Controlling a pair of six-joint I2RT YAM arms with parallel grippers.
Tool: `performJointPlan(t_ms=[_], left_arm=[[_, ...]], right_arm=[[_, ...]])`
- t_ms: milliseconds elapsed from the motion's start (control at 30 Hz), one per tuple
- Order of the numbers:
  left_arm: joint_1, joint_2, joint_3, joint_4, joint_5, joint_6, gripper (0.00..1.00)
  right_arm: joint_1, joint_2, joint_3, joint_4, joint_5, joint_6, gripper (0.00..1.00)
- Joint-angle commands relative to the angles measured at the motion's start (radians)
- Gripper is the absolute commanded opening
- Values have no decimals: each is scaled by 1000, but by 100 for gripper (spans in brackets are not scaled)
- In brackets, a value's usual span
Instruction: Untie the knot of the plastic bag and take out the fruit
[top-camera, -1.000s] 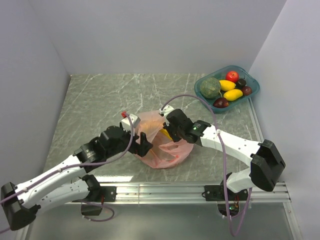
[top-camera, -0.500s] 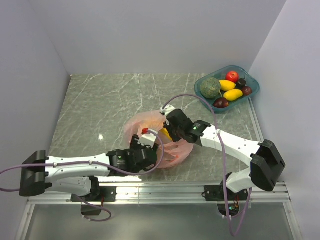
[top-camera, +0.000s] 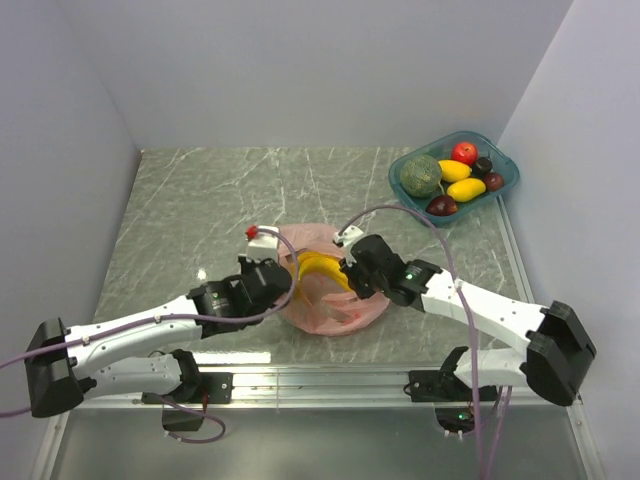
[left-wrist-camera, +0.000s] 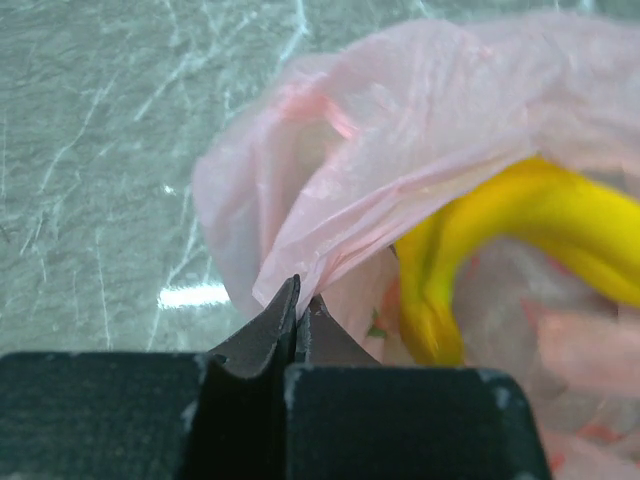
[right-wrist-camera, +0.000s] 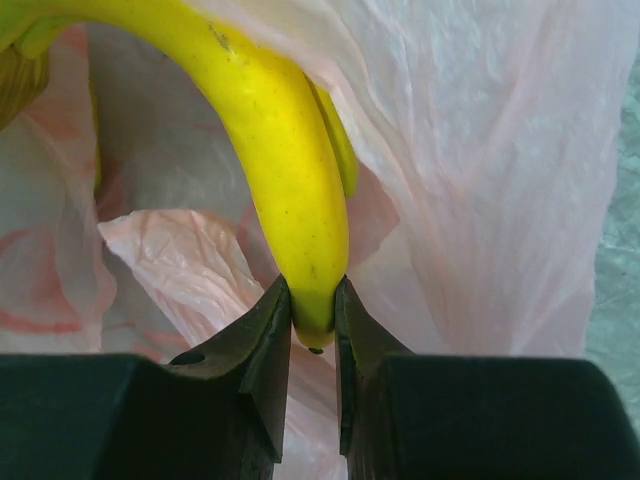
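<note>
Left wrist view: the left tool is clenched on a fold of the bag, pinching only thin pink film at the rim. The right tool grasps the very tip of the banana, with bag film lying close on both sides of it. The bag lies mid-desk between the two tools, its mouth gaping and the banana sticking out. No tied knot shows in any view, so it looks undone.

Risks, as I judge them:
- The right tool holds just the tapered end, so a pull could make the banana slip free.
- The film in the left tool is thin and could tear or slide out. The bag would then drag along with the fruit.
- The bag wall touches the banana and may cling or snag as the banana comes out.

Counts:
- Two tools, one bag.
- At least two yellow bananas joined in a bunch. Other fruit in the bag is hidden.
- One tray in the far right corner, well apart, holding one melon, one apple, two yellow ovals and three dark fruits.
</note>
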Motion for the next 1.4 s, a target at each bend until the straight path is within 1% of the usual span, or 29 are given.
performJointPlan(t_ms=[0, 67, 100, 133, 167, 200, 300, 433, 567, 600, 733, 767, 867, 900, 967, 1000, 1067, 1100, 1133, 1233, 1333, 1367], left_arm=[[101, -36, -6, 70, 134, 62, 1], [138, -34, -6, 78, 189, 73, 1], [144, -34, -8, 88, 208, 75, 0], [150, -29, -6, 93, 228, 75, 1], [156, -23, -5, 96, 275, 70, 1], [162, -17, -6, 101, 294, 66, 0], [173, -8, -13, 98, 323, 46, 1], [187, -20, -29, 79, 331, 15, 1], [190, -43, -43, 65, 349, -3, 1], [190, -48, -45, 65, 351, -5, 1], [192, -77, -60, 52, 354, -14, 1], [192, -83, -59, 49, 357, -14, 1], [192, -106, -54, 41, 380, -4, 0], [192, -109, -48, 36, 386, 3, 1], [192, -114, -23, 18, 401, 36, 1], [192, -115, -14, 9, 408, 55, 1], [192, -118, 19, -16, 412, 108, 1], [192, -118, 30, -17, 424, 128, 1], [192, -124, 46, -20, 432, 171, 1], [193, -134, 43, 1, 449, 246, 0], [202, -146, 3, 51, 449, 282, 0], [207, -149, -6, 73, 452, 286, 1]], right_arm=[[7, -101, -49, 111, -96, -35, 0], [6, -172, -94, 170, -147, -43, 0], [6, -195, -110, 192, -190, -44, 0], [6, -239, -125, 239, -204, -41, 0], [7, -258, -147, 259, -218, -34, 0], [4, -276, -154, 279, -248, -31, 0], [3, -328, -164, 350, -253, 6, 0], [-5, -386, -173, 483, -169, 81, 0], [-28, -399, -158, 565, -59, 159, 0], [-37, -397, -159, 604, -52, 169, 0], [-81, -373, -133, 620, 61, 209, 0], [-113, -371, -132, 625, 84, 218, 0], [-210, -357, -99, 619, 91, 261, 0], [-280, -350, -86, 609, 116, 272, 0], [-356, -319, -31, 551, 190, 295, 0], [-443, -280, -8, 501, 236, 305, 0], [-526, -221, 66, 450, 270, 344, 0], [-574, -156, 91, 409, 284, 359, 0], [-650, -120, 135, 402, 282, 370, 0], [-774, 38, 230, 367, 285, 408, 0], [-844, 190, 328, 362, 296, 430, 0], [-844, 227, 356, 362, 304, 431, 0]])
